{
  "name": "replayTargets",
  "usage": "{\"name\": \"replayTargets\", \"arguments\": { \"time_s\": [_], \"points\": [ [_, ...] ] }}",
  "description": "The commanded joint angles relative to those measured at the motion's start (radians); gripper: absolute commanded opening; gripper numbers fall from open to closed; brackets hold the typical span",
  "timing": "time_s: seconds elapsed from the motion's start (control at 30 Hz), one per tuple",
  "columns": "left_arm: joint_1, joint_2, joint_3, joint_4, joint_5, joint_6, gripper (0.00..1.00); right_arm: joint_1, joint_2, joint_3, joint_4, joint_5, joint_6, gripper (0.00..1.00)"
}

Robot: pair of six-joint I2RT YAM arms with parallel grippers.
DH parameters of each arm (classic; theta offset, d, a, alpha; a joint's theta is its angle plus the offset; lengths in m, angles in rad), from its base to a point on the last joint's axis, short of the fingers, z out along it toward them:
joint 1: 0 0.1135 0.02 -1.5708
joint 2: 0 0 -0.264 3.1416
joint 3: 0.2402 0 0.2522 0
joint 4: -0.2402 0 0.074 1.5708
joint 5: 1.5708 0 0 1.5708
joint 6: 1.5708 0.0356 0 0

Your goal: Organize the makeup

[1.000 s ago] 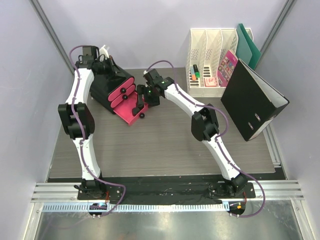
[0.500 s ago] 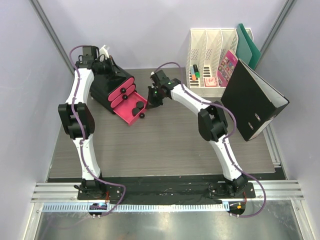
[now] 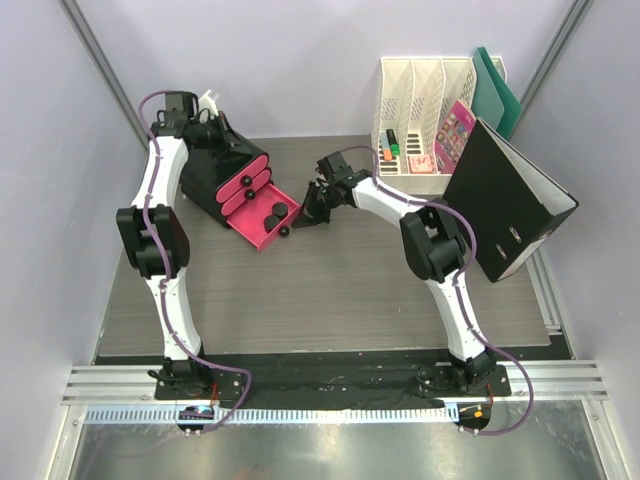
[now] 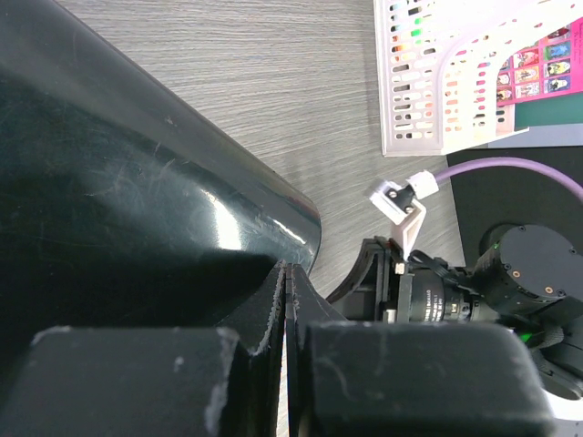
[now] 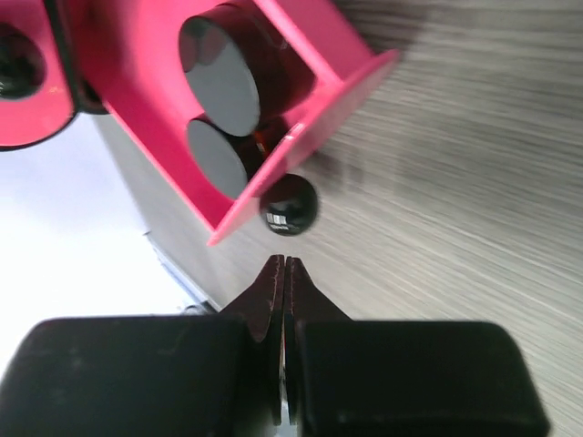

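Two fingers of the right gripper [image 5: 284, 266] are pressed together with nothing held between them. Just beyond, at twelve o'clock in the right wrist view, the black knob [image 5: 288, 205] of the pulled-out pink drawer [image 5: 346, 91] is seen, apart from the tips. Farther in, at eleven o'clock, the two black round compacts [image 5: 219, 77] are laid side by side in that drawer. Stowing is judged nearly done; a straight, centred push on the drawer front is called for next. Farthest back, the left gripper [image 4: 285, 273] is closed, empty, against the black box [image 4: 137, 164].
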State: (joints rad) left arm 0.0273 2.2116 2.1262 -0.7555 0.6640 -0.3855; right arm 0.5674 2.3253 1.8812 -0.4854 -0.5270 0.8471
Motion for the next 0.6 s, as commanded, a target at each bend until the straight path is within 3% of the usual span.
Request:
{"name": "replayTargets", "arguments": {
  "time_s": [0.0,0.57],
  "points": [
    [-0.010,0.197,-0.115,-0.358,-0.280,0.097,0.00,0.000,0.046,0.042,0.082,-0.087,0.092,0.01],
    [-0.010,0.194,-0.117,-0.363,-0.290,0.105,0.00,-0.001,0.206,0.220,0.260,-0.091,0.290,0.01]
  ]
}}
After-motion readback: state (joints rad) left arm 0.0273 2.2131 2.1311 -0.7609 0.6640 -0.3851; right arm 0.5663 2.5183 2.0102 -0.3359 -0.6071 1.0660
